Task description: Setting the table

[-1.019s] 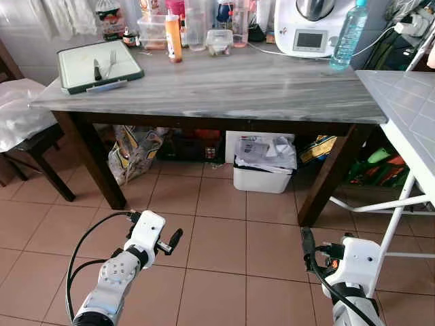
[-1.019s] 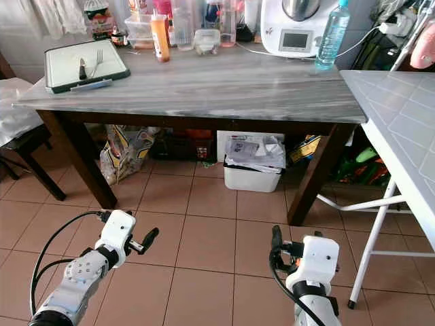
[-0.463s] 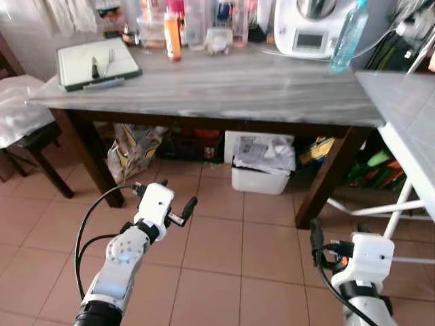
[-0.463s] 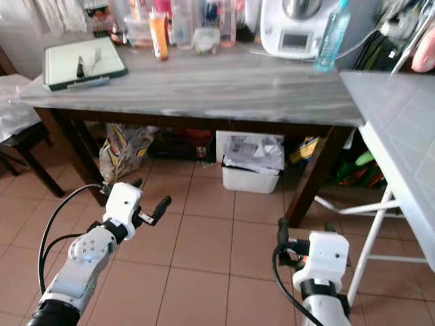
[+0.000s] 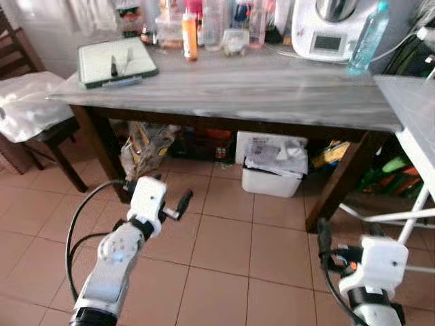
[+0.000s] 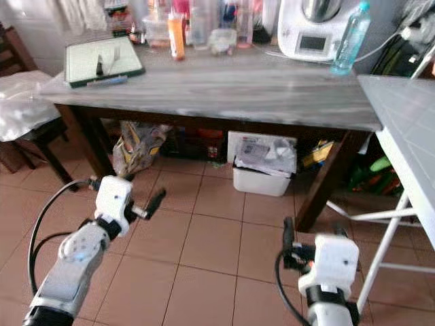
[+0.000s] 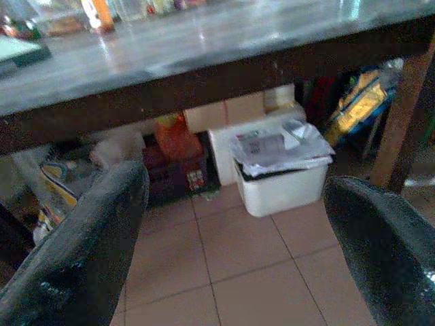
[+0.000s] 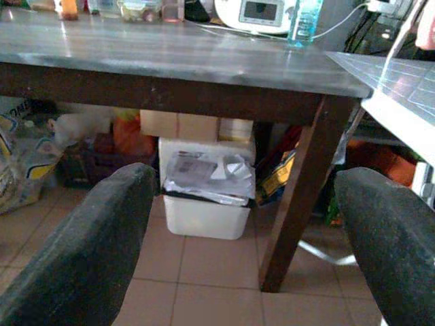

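A green-rimmed white tray (image 5: 88, 61) lies on the far left corner of the grey marble table (image 5: 258, 85). On the tray rest a fork (image 5: 127, 60) and a dark-handled knife (image 5: 113, 65). My left gripper (image 5: 170, 191) is raised above the floor tiles in front of the table's left leg, open and holding nothing. In the left wrist view its fingers (image 7: 75, 251) stand wide apart, facing the space under the table. My right gripper (image 5: 346, 236) is raised near the table's right leg, open and empty, fingers (image 8: 81, 251) spread in the right wrist view.
Along the table's back edge stand an orange bottle (image 5: 189, 42), jars, a white kitchen appliance (image 5: 329, 27) and a water bottle (image 5: 366, 42). Under the table are a white bin (image 5: 272, 178) and bags (image 5: 146, 146). A covered chair (image 5: 30, 112) stands left, a white folding table (image 5: 414, 115) right.
My left gripper has risen and reached forward towards the table. The camera has swung slightly left, so the whole scene has shifted right. The right gripper has risen too.
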You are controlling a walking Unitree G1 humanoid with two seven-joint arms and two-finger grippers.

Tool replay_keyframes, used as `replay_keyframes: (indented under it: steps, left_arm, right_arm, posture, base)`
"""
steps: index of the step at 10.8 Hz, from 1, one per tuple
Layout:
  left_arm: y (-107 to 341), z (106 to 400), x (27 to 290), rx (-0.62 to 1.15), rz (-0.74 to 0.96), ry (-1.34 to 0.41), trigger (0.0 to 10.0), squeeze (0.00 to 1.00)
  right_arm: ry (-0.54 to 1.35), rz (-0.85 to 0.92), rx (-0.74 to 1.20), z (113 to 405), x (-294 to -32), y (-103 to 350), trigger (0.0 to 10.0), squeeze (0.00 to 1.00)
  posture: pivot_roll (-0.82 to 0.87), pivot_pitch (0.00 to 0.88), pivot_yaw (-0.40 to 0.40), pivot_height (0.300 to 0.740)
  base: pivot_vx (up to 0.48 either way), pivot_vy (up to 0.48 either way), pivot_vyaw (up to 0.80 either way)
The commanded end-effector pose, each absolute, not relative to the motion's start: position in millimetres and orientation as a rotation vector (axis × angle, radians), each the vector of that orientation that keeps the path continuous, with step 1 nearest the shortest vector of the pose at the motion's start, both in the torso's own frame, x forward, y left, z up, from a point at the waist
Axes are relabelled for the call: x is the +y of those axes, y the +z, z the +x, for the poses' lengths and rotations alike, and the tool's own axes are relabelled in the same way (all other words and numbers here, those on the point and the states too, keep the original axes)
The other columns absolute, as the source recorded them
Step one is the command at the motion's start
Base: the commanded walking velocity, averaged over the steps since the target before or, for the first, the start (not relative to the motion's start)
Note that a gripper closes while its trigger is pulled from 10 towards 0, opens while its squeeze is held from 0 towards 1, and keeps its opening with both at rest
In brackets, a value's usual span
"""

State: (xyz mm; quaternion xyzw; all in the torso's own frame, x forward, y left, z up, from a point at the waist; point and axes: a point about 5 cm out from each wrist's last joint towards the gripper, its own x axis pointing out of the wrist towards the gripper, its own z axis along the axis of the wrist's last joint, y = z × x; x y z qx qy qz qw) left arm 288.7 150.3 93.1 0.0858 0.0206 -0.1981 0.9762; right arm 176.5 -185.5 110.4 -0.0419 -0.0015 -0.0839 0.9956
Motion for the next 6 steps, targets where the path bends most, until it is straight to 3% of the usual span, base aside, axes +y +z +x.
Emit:
replay_keyframes:
  steps: [1,6]
  left_arm:
    - [93.3,286.6,150.3,0.055,0.176,-0.408,10.0,0.00]
    - [98.1,285.3,146.7,0.072,0.170,-0.423,10.0,0.00]
  right_arm:
    - [-0.175,-0.094,-0.012,174.9,-184.5,115.5,10.0,0.00]
    - [-0.181,-0.104,-0.005,172.6,-183.8,118.7,10.0,0.00]
  posture:
    - [0.06,0.085,0.011,0.740]
    - [0.05,0.084,0.013,0.740]
  base:
    - [0.000,-0.300,0.00]
    - [0.000,-0.349,0.00]
